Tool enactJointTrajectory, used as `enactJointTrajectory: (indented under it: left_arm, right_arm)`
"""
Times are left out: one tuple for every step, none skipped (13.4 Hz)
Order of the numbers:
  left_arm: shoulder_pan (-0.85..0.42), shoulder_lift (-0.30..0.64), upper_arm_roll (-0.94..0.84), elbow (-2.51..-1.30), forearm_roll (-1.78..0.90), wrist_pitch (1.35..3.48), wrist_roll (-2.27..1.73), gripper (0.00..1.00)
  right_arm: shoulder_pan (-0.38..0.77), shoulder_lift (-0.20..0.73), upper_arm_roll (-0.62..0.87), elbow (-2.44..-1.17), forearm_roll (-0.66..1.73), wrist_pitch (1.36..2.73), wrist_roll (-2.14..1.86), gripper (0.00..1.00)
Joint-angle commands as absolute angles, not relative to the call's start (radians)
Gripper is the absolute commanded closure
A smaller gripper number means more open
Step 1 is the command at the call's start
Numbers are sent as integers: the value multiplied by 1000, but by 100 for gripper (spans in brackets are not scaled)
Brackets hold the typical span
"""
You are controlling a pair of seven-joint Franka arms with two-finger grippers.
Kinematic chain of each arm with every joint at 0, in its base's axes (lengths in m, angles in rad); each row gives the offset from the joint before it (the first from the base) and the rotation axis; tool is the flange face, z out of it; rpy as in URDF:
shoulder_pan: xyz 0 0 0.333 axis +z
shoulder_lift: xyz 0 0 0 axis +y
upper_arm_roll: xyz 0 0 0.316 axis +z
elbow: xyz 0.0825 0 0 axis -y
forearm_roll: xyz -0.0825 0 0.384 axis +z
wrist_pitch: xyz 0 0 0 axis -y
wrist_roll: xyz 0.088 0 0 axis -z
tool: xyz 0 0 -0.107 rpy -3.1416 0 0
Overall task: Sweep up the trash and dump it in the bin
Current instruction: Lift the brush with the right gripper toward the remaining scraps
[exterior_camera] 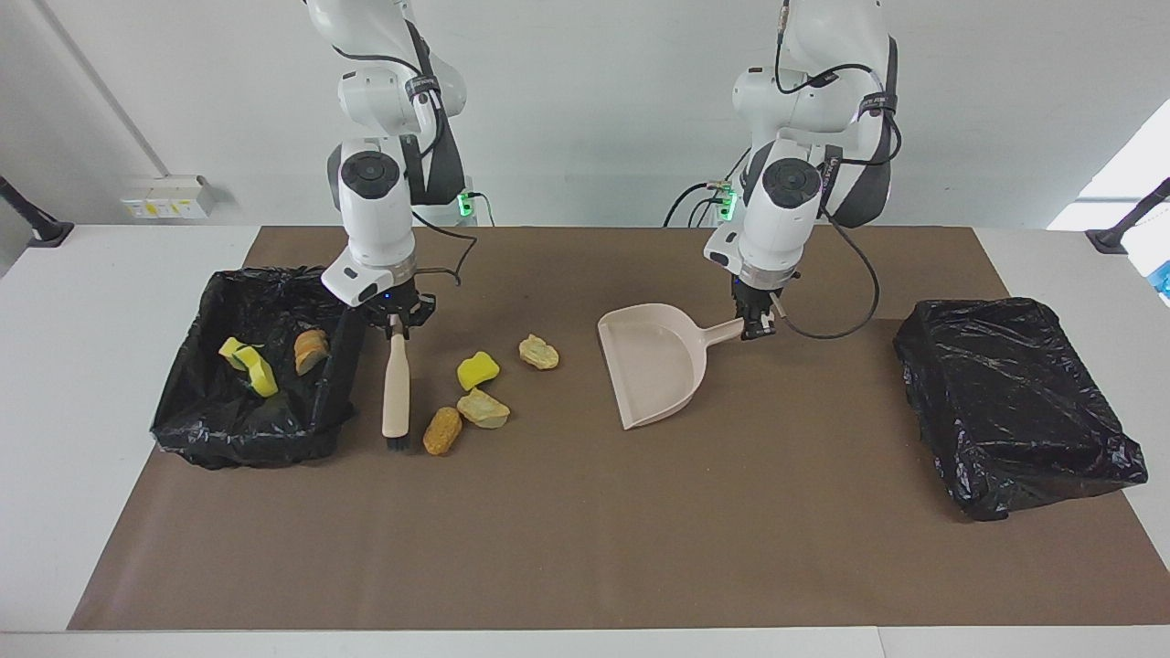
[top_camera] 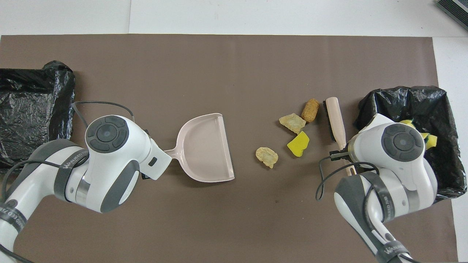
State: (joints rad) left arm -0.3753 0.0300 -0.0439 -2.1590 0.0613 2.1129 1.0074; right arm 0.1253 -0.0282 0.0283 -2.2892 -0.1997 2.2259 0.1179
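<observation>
Trash (exterior_camera: 479, 390) beside brush (exterior_camera: 396, 388) (right jaws gripping); left jaws clamp dustpan (exterior_camera: 654, 366).

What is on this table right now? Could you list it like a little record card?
Loose trash: four lumps on the brown mat
Binned trash: three lumps in the open bin
Right gripper: shut on brush, beside the orange-brown lump
Left gripper: shut on dustpan handle
Second bin: at the left arm's end
</observation>
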Motion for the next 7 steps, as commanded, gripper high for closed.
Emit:
enactJointTrajectory:
  left_arm:
    - [-393,12,-28,-2189,67,2143,992,100]
    - [-393,12,-28,-2189,67,2144,992,100]
    - [-391,12,-28,-2189,67,2146,992,100]
    - [-391,12,-28,-2189,67,2146,991,100]
    - [-391,12,-28,-2187,67,2146,991,100]
    - [-391,14,-28,-2187,67,2146,991,100]
    - [-391,12,-28,-2187,67,2146,991,100]
  right_arm:
    - [174,24,44,-2286,-201,2250,58,100]
    - [187,55,44,-2275,-180,2253,64,100]
    - [196,72,44,-2245,-131,2237,61,100]
    - [216,74,46,-2235,-94,2230,66,100]
    - [262,75,46,-2224,-53,2227,69,100]
    - [290,81,48,-2200,-2,2197,81,100]
    - [328,90,48,-2172,33,2162,119,100]
